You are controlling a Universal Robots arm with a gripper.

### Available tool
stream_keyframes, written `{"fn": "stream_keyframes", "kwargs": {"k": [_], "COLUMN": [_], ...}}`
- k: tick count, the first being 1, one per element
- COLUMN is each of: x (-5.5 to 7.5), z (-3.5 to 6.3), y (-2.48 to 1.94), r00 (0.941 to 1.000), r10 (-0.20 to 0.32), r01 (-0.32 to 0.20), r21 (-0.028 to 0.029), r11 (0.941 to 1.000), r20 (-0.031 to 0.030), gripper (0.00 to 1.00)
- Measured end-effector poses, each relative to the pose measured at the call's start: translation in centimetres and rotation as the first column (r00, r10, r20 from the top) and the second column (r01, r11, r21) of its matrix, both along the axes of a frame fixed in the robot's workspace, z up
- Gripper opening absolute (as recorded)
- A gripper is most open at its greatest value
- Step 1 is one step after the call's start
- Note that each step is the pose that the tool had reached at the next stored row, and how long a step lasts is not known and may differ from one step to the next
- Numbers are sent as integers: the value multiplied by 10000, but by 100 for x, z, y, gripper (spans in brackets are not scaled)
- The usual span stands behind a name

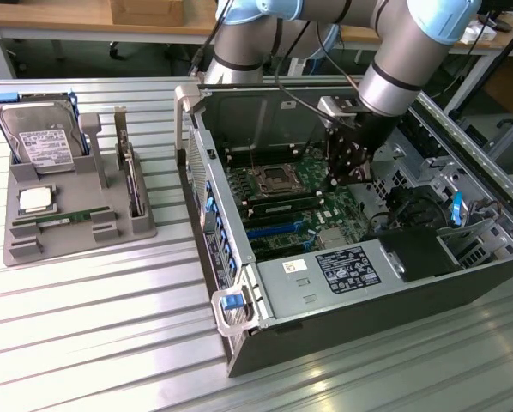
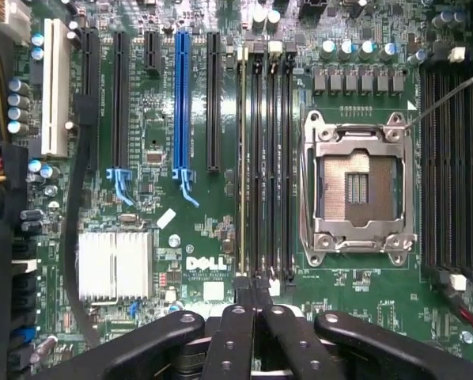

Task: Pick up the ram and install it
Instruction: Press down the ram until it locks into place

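Observation:
A ram, a thin green stick with a white label, lies flat in the grey holder at the exterior view's left. My gripper is far from it, down inside the open computer case over the motherboard. In the wrist view the gripper is shut, its black fingertips together at the end of the memory slots beside the CPU socket. A thin green-edged board stands on edge in the slot nearest the fingertips. Whether the tips touch it I cannot tell.
The holder also carries a silver hard drive, a square CPU chip and an upright card. Inside the case are a power supply, a blue expansion slot, a finned heatsink and black cables.

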State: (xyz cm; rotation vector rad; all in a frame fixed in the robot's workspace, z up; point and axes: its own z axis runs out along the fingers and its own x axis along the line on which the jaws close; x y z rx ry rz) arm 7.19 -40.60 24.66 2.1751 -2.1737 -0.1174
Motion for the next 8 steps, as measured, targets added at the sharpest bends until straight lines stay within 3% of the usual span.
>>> {"fn": "stream_keyframes", "kwargs": {"k": [8], "x": [61], "z": [367], "y": [-6], "r00": [10000], "r10": [-2], "r01": [2], "r21": [12], "r11": [10000], "r20": [0], "gripper": [11]}}
